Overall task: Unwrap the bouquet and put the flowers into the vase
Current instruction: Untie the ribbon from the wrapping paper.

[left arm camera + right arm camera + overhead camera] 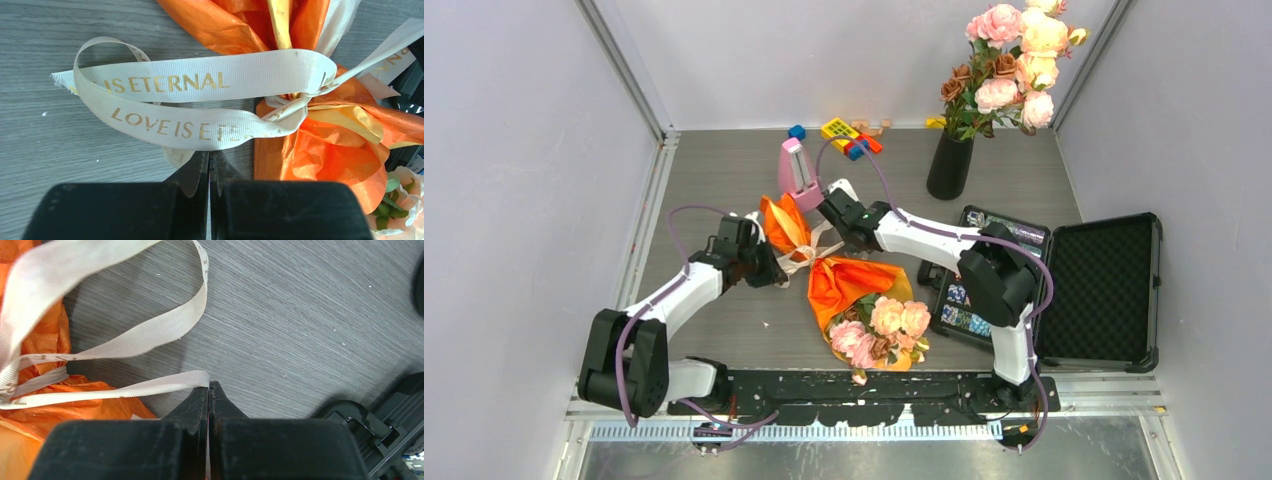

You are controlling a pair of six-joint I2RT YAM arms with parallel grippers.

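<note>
The bouquet (854, 290) lies on the table, its orange paper (325, 145) tied with a cream ribbon (200, 85) that reads "LOVE IS ETERNAL". Its flowers (884, 325) point toward the near edge. My left gripper (777, 272) is shut, its tips (210, 157) just under the ribbon loop. A ribbon tail (176, 156) slips behind the left finger; I cannot tell whether it is pinched. My right gripper (836, 235) is shut, with a taut ribbon end (150, 387) caught at its tips (210, 387). The black vase (949, 165) stands at the back right and holds pink and peach roses (1014, 60).
A pink metronome (796, 170) stands just behind the bouquet. Small coloured toy blocks (844, 135) lie by the back wall. An open black case (1104, 290) and a dark tray of cards (984, 260) sit at the right. Grey walls close in on three sides.
</note>
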